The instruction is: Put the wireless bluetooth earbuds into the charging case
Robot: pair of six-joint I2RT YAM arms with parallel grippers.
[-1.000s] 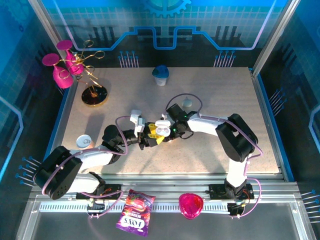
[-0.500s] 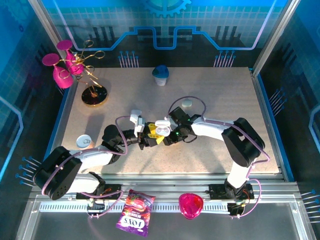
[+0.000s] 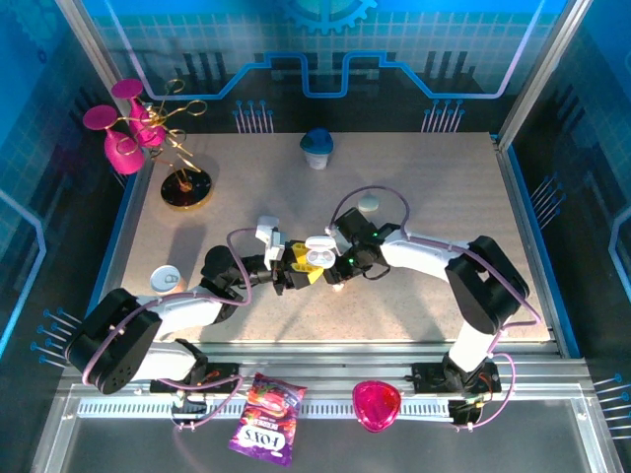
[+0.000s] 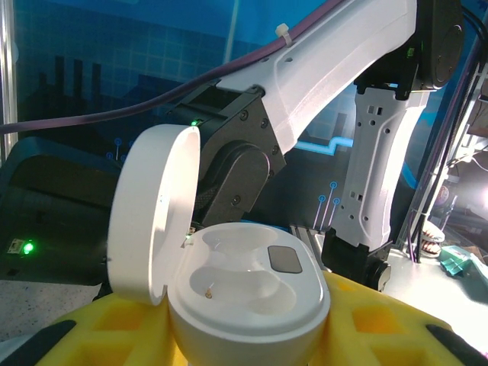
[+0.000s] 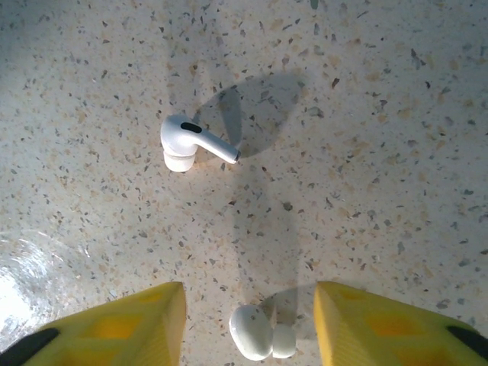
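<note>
My left gripper (image 4: 252,339) is shut on the white charging case (image 4: 255,293), one yellow finger (image 4: 107,335) on each side. The lid (image 4: 152,217) stands open at the left and both wells are bare. In the top view the case (image 3: 317,254) is held just left of my right gripper (image 3: 337,278). My right gripper (image 5: 249,313) points down at the table, open. A small rounded white earbud (image 5: 258,343) lies between its yellow fingertips (image 5: 145,320), with a gap on each side. A second earbud (image 5: 191,141), with a stem, lies further off on the table.
A blue-capped cup (image 3: 316,148) stands at the back and a small white disc (image 3: 368,203) lies behind the right arm. A gold stand with pink glasses (image 3: 183,187) is at the back left. A round white object (image 3: 166,279) lies at the left.
My right wrist has moved slightly over the table beside the case, and its jaws have narrowed a little. The left arm and the case have stayed still.
</note>
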